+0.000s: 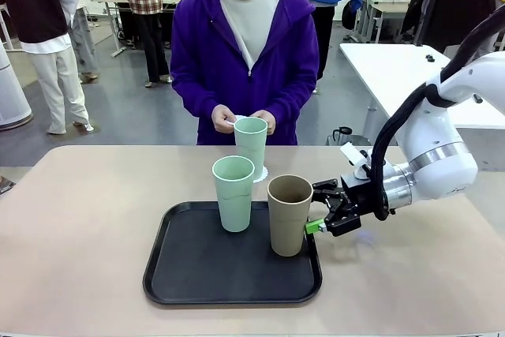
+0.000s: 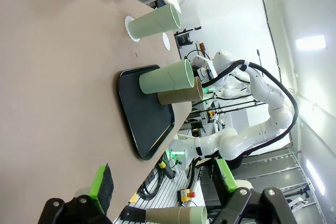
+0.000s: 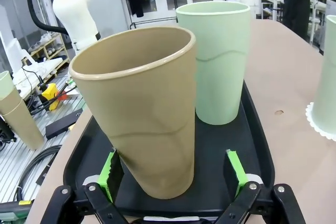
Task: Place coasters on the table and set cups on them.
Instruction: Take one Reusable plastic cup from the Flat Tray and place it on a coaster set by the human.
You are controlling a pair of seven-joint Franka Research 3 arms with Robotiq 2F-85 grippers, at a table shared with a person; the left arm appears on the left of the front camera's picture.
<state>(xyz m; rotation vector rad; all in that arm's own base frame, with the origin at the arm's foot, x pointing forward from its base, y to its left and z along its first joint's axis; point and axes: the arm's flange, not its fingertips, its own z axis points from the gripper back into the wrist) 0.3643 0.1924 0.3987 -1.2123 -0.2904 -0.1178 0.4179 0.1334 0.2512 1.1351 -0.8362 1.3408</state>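
Nearest the wrist lens, green pads of right claw [image 3: 172, 174], spread wide either side of brown-taupe cup [image 3: 142, 119], low on its wall; released, gripping nothing, one pad just beside the wall and the other apart from it. Stands upright at the right front of black tray [image 1: 205, 270], close beside a pale mint cup [image 1: 234, 193] on that same tray. Likely handles as light and stiff: an empty tumbler, matte enough to give the pads purchase, yet tall and tapered, so prone to tip if nudged at the rim. Best taken around the lower-middle wall, squarely across, with a gentle squeeze; wider above than below, so unlikely to slide down through a shut grip. Looks plain: handleless, smooth, rounded lip, faint line round the waist. Farther off on tabletop [image 1: 79, 219], second mint cup [image 1: 250, 146] upright on a coaster [image 3: 321, 125], white paper with a scalloped lace edge, and person's hands [image 1: 225, 120] just behind its rim, holding something white too small to make out. Another coaster [image 2: 168, 40] bare beside it. Probably flimsy and quick to shift, those doilies, so lower cups straight down. Left claw [image 2: 163, 182] released too, empty, hovering over bare tabletop well apart from the tray.
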